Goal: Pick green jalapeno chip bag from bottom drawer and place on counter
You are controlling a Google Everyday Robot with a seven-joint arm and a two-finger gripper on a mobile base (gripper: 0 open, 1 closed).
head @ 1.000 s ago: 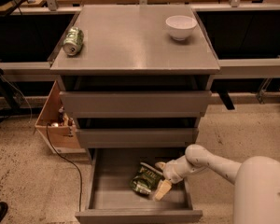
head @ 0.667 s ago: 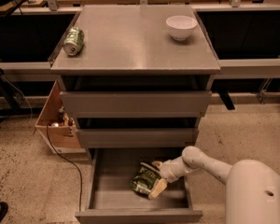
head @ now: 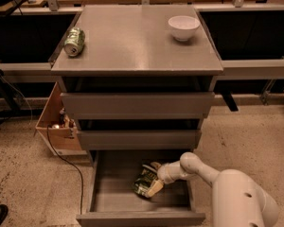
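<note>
The green jalapeno chip bag (head: 142,184) lies crumpled on the floor of the open bottom drawer (head: 114,193), right of its middle. My gripper (head: 154,177) reaches into the drawer from the right and sits at the bag's right edge. It is open, with one pale finger (head: 155,188) at the bag's near side and the other at its far side. The counter (head: 132,39) is the flat grey top of the cabinet, well above the gripper. My white arm (head: 236,197) fills the lower right corner.
A green-and-silver can (head: 74,41) lies on its side at the counter's left edge, and a white bowl (head: 183,27) stands at its back right. Two shallower drawers (head: 137,105) are shut above. A wooden box (head: 57,124) with a cable sits on the floor at left.
The arm has pushed further left into the drawer, and the fingers now stand on either side of the bag's right edge. The bag has stayed in place.
</note>
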